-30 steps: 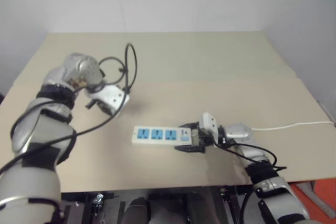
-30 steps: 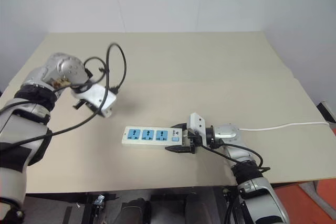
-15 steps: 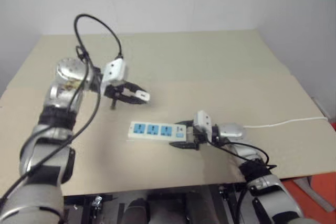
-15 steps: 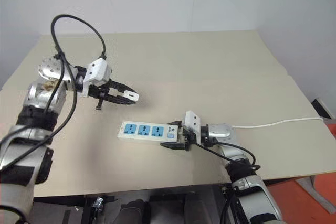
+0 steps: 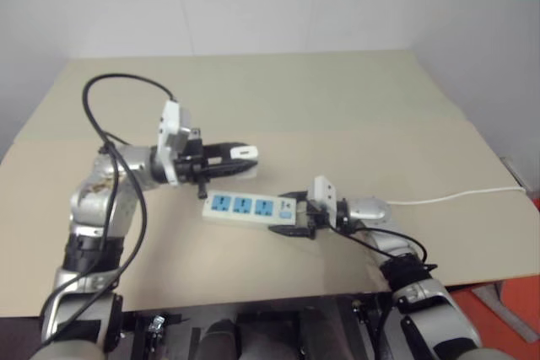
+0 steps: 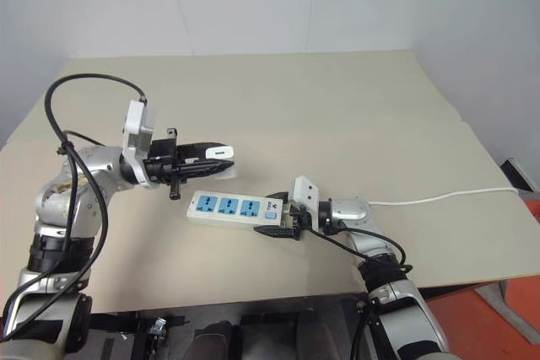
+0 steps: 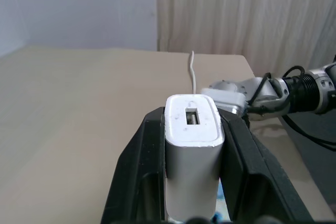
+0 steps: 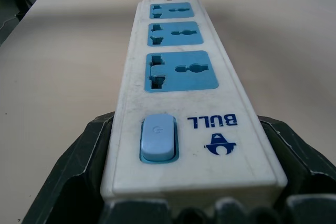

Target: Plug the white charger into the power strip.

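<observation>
In the left eye view, the left gripper [image 5: 240, 160] sits left of centre in the frame, pointing toward the right, its two black fingers clamped narrow on the white charger [image 5: 245, 153], which is carried in the air above the tan table [image 5: 337, 115]. Just below and right of it, the power strip [image 5: 248, 207] lies flat on the table at centre frame, its three blue sockets facing up; the right gripper [image 5: 297, 218] comes in from the lower right and grips the strip's switch end, one finger on each long side, jaws spread wide to the strip's width. A thin white cable [image 5: 464, 196] runs from behind that gripper to the right edge of the frame. The right eye view shows the same layout, with the charger just above the strip's left end and not touching it. In the left wrist view, the charger fills the lower centre, held upright between the two fingers [image 7: 136, 166], its end face with a small rectangular port toward the camera; the right arm shows at the right of the frame. In the right wrist view, the strip runs up the centre of the frame, blue switch [image 8: 157, 137] nearest, sockets beyond, black fingers [image 8: 79, 171] pressed on both its sides.
</observation>
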